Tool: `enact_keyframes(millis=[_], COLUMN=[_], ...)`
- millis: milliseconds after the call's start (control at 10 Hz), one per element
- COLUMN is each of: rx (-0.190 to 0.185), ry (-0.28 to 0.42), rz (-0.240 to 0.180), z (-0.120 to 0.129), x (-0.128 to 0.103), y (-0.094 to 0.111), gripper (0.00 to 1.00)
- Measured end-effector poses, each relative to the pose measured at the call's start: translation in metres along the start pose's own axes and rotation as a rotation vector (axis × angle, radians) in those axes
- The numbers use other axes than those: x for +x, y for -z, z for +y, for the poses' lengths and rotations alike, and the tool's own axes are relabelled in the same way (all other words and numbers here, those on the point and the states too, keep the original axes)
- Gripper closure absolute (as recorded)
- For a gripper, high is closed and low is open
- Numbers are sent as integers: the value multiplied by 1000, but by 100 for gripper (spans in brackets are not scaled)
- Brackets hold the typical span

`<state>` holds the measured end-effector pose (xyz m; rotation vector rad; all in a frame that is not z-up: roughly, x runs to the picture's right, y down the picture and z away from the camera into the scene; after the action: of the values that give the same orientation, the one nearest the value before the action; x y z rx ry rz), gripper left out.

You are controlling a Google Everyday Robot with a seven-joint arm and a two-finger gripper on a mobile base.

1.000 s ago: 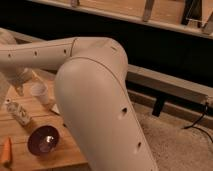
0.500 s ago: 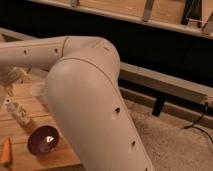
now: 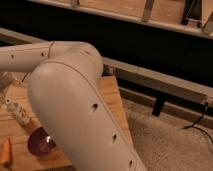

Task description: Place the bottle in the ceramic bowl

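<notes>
The small pale bottle (image 3: 18, 113) with a white cap lies on the wooden table (image 3: 111, 97) at the left. The dark purple-brown ceramic bowl (image 3: 39, 142) sits just in front of it, near the table's front edge, partly hidden by my arm. My gripper (image 3: 4, 86) is at the far left edge of the view, above and just behind the bottle, and mostly cut off. My big white arm (image 3: 75, 105) fills the middle of the view.
An orange carrot-like thing (image 3: 6, 150) lies left of the bowl at the table's front left. A dark wall with a grey ledge (image 3: 160, 82) runs behind the table. Speckled floor (image 3: 170, 145) lies to the right, with a black cable (image 3: 200, 122).
My arm has swung to the left in the view and now hides the white cup, but more of the table shows to its right. The bottle and bowl have not moved.
</notes>
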<state>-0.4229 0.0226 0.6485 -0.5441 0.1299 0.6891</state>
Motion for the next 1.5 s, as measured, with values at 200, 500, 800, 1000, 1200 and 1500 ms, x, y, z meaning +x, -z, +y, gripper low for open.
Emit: enact_keyframes(millis=[200,500,800,1000,1200,1500], rx=[-12,-28,-40,-41,-41,-42], ry=[31,62,87,89,92,102], rz=[13,27,40,49,54,61], z=[14,27,37,40,41,42], x=[-11,-22,-29,-35,-41,-45], y=[-6,-12,-20,-28,-37,-50], gripper=[35,35,35,35,35,35])
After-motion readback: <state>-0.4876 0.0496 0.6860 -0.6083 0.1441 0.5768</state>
